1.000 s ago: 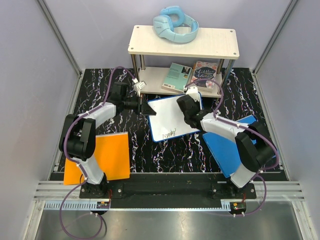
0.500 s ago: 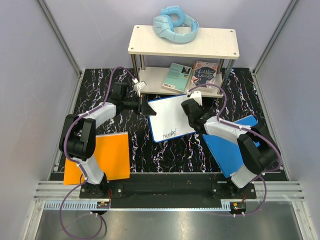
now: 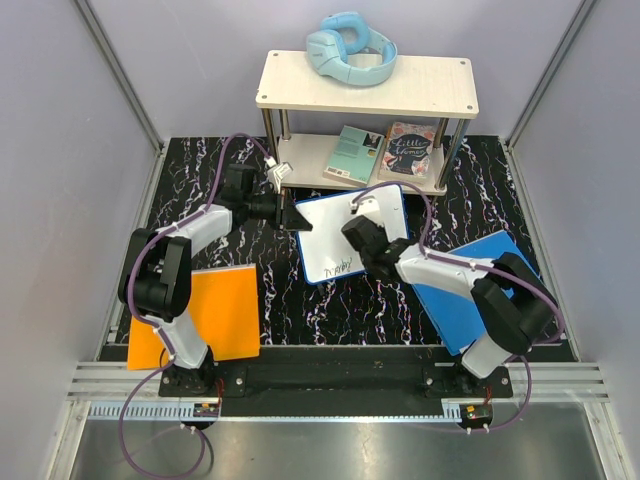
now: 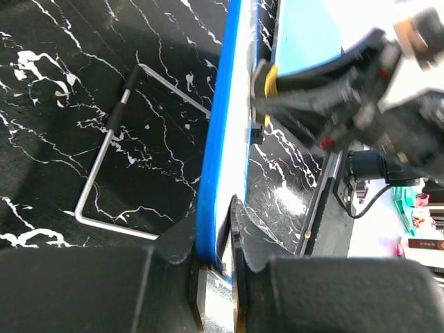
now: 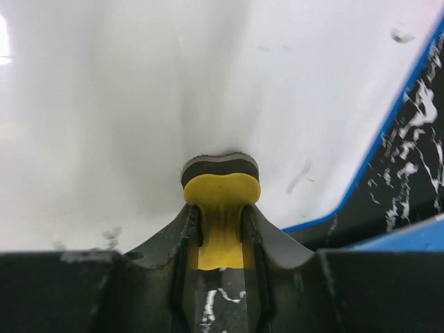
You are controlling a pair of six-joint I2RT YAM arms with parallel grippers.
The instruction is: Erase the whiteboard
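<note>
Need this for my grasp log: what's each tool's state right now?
Left tool: shut on the whiteboard, at its rim.
Right tool: shut on the yellow eraser.

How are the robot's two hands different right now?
The left gripper pinches the whiteboard by its blue rim; the right gripper pinches a yellow eraser. The left sits at the board's edge; the right is over its white face, eraser against it. Both are shut on something.

Right end effector with yellow eraser now farther left on whiteboard, beside handwriting.
</note>
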